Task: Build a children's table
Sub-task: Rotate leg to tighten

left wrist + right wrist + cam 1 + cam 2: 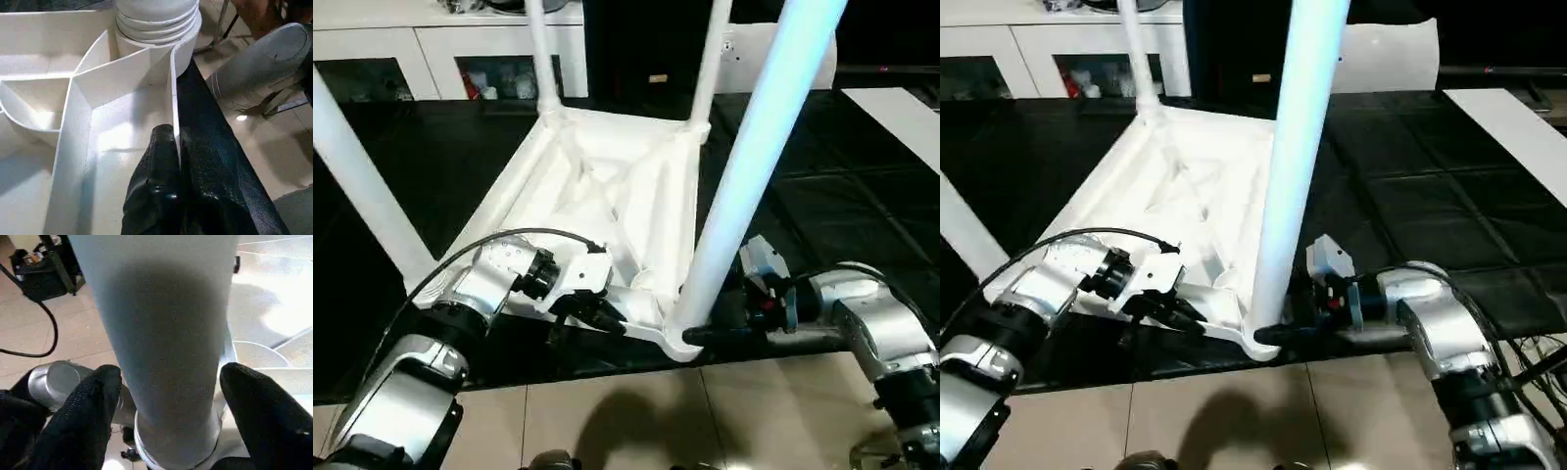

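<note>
The children's table lies upside down on a black mat, its ribbed underside (607,186) facing up. Several white legs stand in its corner sockets. The near right leg (754,166) rises from the front corner socket (677,338). My left gripper (607,318) is shut on the thin front rim wall (174,88) of the top, one black finger on each side. My right gripper (705,335) is low at that front corner. Its fingers (93,401) stand open on either side of the leg's base (166,357), very close to it.
The black mat (822,206) ends just in front of the table's near edge, where beige tiled floor (607,411) begins. A white cabinet with glass doors (440,59) stands at the back. A flat white board (901,117) lies at the far right.
</note>
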`<state>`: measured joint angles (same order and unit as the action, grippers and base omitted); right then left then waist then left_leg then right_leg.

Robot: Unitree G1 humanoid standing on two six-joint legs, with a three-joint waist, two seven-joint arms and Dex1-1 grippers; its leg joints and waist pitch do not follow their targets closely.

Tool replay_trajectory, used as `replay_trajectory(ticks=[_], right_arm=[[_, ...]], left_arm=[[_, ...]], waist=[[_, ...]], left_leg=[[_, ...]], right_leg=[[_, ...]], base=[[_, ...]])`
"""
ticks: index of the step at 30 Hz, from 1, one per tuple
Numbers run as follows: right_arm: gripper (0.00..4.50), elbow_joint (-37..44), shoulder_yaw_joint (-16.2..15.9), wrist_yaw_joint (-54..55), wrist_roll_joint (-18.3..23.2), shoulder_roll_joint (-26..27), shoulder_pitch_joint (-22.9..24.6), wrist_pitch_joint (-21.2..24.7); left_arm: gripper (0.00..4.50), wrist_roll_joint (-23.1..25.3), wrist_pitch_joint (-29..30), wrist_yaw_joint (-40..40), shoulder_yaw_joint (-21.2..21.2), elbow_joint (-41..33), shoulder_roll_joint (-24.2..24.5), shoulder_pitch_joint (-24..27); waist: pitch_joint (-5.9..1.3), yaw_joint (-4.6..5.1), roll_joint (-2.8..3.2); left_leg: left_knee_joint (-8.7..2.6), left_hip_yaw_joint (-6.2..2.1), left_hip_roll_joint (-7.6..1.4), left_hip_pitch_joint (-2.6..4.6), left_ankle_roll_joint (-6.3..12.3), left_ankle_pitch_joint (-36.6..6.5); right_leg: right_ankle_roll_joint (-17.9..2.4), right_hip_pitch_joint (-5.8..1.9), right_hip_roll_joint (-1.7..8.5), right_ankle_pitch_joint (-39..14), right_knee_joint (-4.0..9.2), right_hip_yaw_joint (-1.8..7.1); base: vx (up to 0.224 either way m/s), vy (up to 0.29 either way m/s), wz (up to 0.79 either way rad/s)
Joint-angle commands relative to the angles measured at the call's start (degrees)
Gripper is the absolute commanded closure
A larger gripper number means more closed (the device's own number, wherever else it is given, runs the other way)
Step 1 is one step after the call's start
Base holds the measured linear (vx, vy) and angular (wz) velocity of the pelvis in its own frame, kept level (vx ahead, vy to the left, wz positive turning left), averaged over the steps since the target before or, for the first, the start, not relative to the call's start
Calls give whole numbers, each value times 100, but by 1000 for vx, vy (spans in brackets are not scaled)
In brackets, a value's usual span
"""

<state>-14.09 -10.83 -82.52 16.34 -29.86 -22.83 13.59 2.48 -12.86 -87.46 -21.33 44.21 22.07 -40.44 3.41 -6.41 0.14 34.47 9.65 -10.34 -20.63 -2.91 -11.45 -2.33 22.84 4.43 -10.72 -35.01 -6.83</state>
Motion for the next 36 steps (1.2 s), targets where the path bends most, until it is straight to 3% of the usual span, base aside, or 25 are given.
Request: replay_trajectory(ticks=[1, 7, 13, 18, 19, 21, 23, 24, 26, 28, 30, 31, 32, 33, 35, 36], right_arm=[[132, 6, -48, -105, 81, -62, -52, 68], [186, -53, -97, -209, 90, -65, -74, 74], [243, -54, -125, -190, 74, -46, -64, 104], [248, 183, -81, 55, 188, 30, 67, 414], [248, 240, -38, 196, 210, 90, 105, 471], [252, 282, 1, 330, 223, 151, 137, 500], [252, 312, 27, 876, 37, 339, 186, 524], [252, 348, 53, 1496, -160, 604, 237, 543], [252, 359, 58, 1745, -243, 714, 250, 566], [253, 348, 169, 2934, -464, 1308, 203, 1011], [255, 362, 237, 3367, -486, 1567, 169, 1215], [256, 363, 374, 4017, -467, 1997, 83, 1546], [256, 349, 432, 4255, -454, 2163, 40, 1665], [256, 314, 492, 4513, -455, 2327, -13, 1760], [256, 206, 553, 4962, -527, 2639, -142, 1877], [256, 105, 559, 5331, -706, 2845, -245, 1910]], left_arm=[[450, 42, -154, -196, -120, -56, -10, -170], [450, 60, -240, -197, -104, 62, -2, -199], [450, 99, -293, -150, -114, 107, 1, -202], [450, 60, -240, 6, -40, 113, -80, -199], [450, 33, -167, 46, -16, 61, -102, -176], [450, -3, -79, 79, 11, 8, -125, -152], [450, -3, 167, 453, 102, -97, -250, -133], [450, 114, 509, 992, 156, -176, -390, -136], [450, 178, 647, 1218, 168, -192, -448, -144], [450, 109, 1312, 1976, 363, -289, -848, -141], [450, 127, 1511, 2297, 417, -311, -1000, -147], [450, 138, 1787, 2834, 532, -315, -1240, -176], [450, 121, 1892, 3041, 593, -310, -1333, -192], [450, 118, 2013, 3231, 641, -329, -1411, -203], [450, 175, 2179, 3654, 732, -383, -1565, -224], [450, 238, 2317, 3884, 792, -464, -1663, -219]], waist=[[-384, 39, -70], [-370, 35, -78], [-372, 33, -67], [-360, 34, -64], [-354, 25, -22], [-348, 43, -48], [-328, 52, 2], [-314, 76, -26], [-274, 125, -35], [-236, 192, -28], [-216, 332, -23], [-232, 413, -8], [-232, 413, -8], [-275, 493, 2], [-295, 517, 47], [-304, 543, 19]], left_leg=[[-359, -65, -348, 21, 581, -496], [-371, -63, -341, 24, 519, -605], [-369, -64, -346, 23, 526, -570], [-380, -67, -349, 29, 495, -620], [-383, -71, -351, 33, 488, -635], [-395, -72, -353, 31, 432, -722], [-406, -79, -344, 43, 341, -863], [-420, -82, -345, 55, 271, -959], [-443, -90, -319, 71, 147, -1158], [-442, -97, -280, 122, 47, -1415], [-457, -157, -268, 117, -81, -1702], [-460, -165, -275, 131, -75, -1742], [-460, -165, -275, 131, -75, -1742], [-486, -193, -291, 44, -18, -1532], [-480, -170, -301, 70, 49, -1418], [-476, -156, -290, 47, 96, -1298]], right_leg=[[-1020, -352, 501, -1051, 429, 396], [-945, -350, 506, -1307, 465, 392], [-997, -347, 506, -1156, 449, 395], [-963, -348, 500, -1254, 465, 399], [-969, -340, 507, -1268, 469, 400], [-937, -346, 510, -1369, 487, 397], [-878, -332, 516, -1615, 518, 393], [-800, -331, 514, -1868, 550, 389], [-703, -315, 507, -2305, 601, 370], [-511, -285, 508, -2964, 695, 341], [-303, -291, 517, -3500, 771, 269], [-298, -285, 521, -3422, 790, 280], [-298, -285, 521, -3422, 790, 280], [-403, -358, 515, -2910, 728, 290], [-574, -322, 513, -2491, 696, 332], [-696, -335, 504, -2193, 668, 350]], base=[[0, 0, 0], [0, 0, 0], [0, 0, 0], [0, 0, 0], [0, 0, 0], [0, 0, 0], [0, 0, 0], [0, 0, 0], [0, 0, 0], [0, 0, 0], [0, 0, 0], [0, 0, 0], [0, 0, 0], [0, 0, 0], [0, 0, 0], [0, 0, 0]])
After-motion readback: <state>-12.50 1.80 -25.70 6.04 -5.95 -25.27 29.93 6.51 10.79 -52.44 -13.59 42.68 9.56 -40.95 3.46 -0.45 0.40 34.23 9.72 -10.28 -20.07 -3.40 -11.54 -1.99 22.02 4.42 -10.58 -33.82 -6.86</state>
